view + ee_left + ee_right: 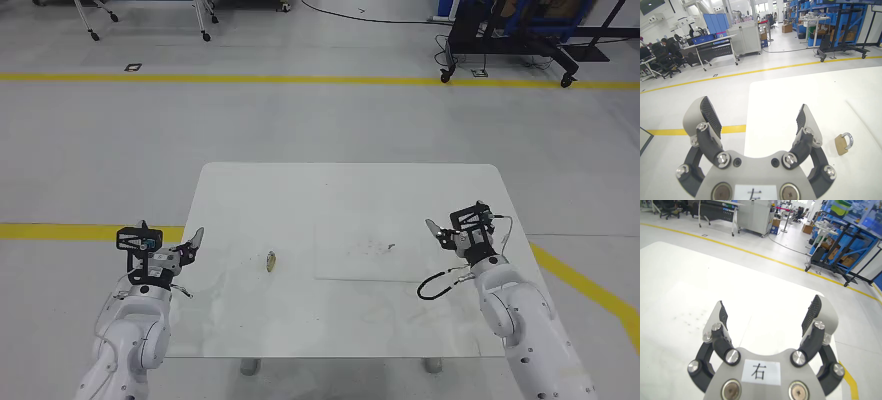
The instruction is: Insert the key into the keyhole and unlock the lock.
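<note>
I'm holding both arms out at the sides: L jaws spread wide and empty at the left edge of the white rectangular table (340, 190), R jaws likewise spread and empty over its right side, prob. so as to be leaving the middle free for the work. The small brass padlock with a silver shackle (843, 144) is lying flat on the table, left of centre, nearer my L jaws and apart from both. Bare tabletop is showing all round it, w/ room for coming in from any side, and I'm judging the near edge far enough off to make a nudge that way safe.
</note>
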Action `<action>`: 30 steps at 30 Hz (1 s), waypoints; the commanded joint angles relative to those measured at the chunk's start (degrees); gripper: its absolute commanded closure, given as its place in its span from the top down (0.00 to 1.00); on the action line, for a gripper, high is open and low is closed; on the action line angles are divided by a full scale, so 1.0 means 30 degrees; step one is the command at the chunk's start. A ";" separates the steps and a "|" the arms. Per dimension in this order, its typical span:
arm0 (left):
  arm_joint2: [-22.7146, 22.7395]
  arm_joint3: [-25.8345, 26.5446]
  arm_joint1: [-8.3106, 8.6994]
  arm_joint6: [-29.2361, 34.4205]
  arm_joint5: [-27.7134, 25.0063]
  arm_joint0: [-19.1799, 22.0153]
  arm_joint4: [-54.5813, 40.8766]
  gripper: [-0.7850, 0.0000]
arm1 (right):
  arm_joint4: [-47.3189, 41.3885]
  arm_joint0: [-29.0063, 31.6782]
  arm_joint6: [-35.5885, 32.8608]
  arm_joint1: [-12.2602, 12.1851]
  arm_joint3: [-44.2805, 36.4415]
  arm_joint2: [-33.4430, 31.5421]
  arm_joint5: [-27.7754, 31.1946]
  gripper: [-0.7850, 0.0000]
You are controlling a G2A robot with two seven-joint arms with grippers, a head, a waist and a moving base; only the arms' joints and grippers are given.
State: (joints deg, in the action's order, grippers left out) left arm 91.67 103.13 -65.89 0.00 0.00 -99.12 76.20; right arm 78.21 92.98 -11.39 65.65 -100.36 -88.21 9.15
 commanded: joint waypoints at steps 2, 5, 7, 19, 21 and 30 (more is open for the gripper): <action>0.0000 0.0000 0.0000 0.0000 0.0000 0.0000 0.0000 1.00 | -0.0529 -0.1321 -0.1739 -0.0027 0.1100 0.0764 0.2477 1.00; 0.0000 0.0000 0.0000 0.0000 0.0000 0.0000 0.0000 1.00 | -0.1147 -0.2703 -0.2965 -0.0005 0.2362 0.1598 0.4350 1.00; 0.0000 0.0000 0.0000 0.0000 0.0000 0.0000 0.0000 1.00 | -0.1550 -0.3644 -0.3914 -0.0020 0.3334 0.2036 0.5850 1.00; 0.0000 0.0000 0.0000 0.0000 0.0000 0.0000 0.0000 1.00 | -0.3750 -0.7714 -0.7576 -0.0417 0.8136 0.3118 1.4482 0.93; 0.0000 0.0000 0.0000 0.0000 0.0000 0.0000 0.0000 1.00 | -0.3411 -0.8007 -0.7623 -0.0467 0.8453 0.3192 1.4422 0.84; 0.0000 0.0000 0.0000 0.0000 0.0000 0.0000 0.0000 1.00 | -0.0720 -1.0188 -0.6821 -0.0532 1.0283 0.4887 1.6230 0.46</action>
State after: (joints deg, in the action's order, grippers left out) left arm 91.67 103.13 -65.89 0.00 0.00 -99.12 76.20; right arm 75.62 63.07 -32.52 64.04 -70.32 -73.93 57.58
